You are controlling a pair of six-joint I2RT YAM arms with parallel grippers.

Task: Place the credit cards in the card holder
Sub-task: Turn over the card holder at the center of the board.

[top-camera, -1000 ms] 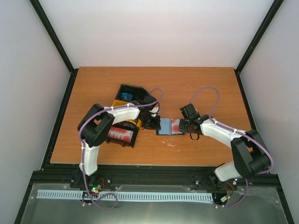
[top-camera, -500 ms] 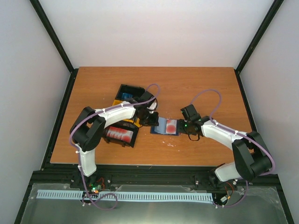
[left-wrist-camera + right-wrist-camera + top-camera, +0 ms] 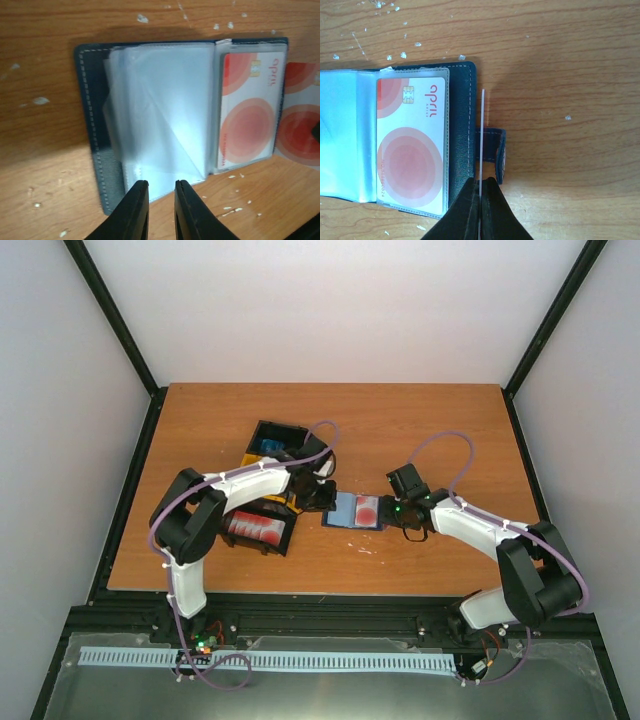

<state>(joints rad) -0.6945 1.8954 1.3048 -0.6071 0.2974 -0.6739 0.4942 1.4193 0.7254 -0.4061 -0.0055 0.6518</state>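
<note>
The dark blue card holder point(image 3: 343, 512) lies open on the table, its clear sleeves spread point(image 3: 92, 100). One red and white credit card point(image 3: 412, 145) sits in the right sleeve point(image 3: 247, 115). My right gripper point(image 3: 480, 187) is shut on a second credit card point(image 3: 482, 135), held upright on edge just right of the holder's right rim point(image 3: 462, 110), over the snap tab point(image 3: 495, 145). That card's face shows in the left wrist view point(image 3: 300, 125). My left gripper point(image 3: 161, 187) is narrowly open and empty at the near edge of the left sleeves, at the holder's left end point(image 3: 325, 495).
A black bin with several red cards point(image 3: 258, 528) stands left of the holder, under my left arm. A black and yellow bin point(image 3: 275, 440) stands behind it. White flecks dot the wood around the holder. My right gripper point(image 3: 398, 510) is at the holder's right end.
The holder's left flap has stayed open to the left. My left gripper has moved only slightly left. The right gripper has stayed in place with its card.
</note>
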